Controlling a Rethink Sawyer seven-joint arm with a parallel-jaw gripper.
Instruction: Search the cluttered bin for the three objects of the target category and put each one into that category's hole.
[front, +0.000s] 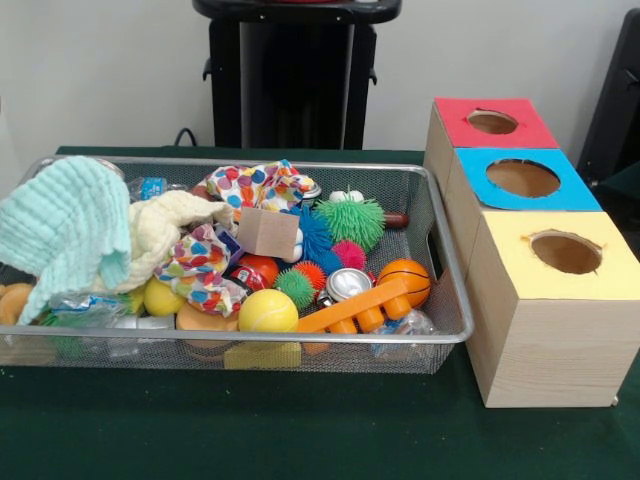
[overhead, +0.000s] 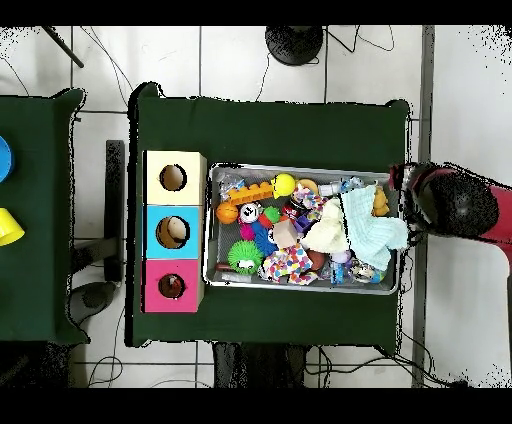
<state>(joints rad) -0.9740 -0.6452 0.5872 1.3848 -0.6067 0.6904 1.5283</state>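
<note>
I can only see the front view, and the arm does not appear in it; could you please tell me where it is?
Observer: In the overhead view, the red and black arm is at the wire bin's short end, the end where the mint cloth lies.
Operator: Thank you. Is there anything beyond my frame on the other side?
Observer: Yes. A second green table stands past the three wooden boxes, across a strip of floor, with a yellow thing at the picture's edge.
</note>
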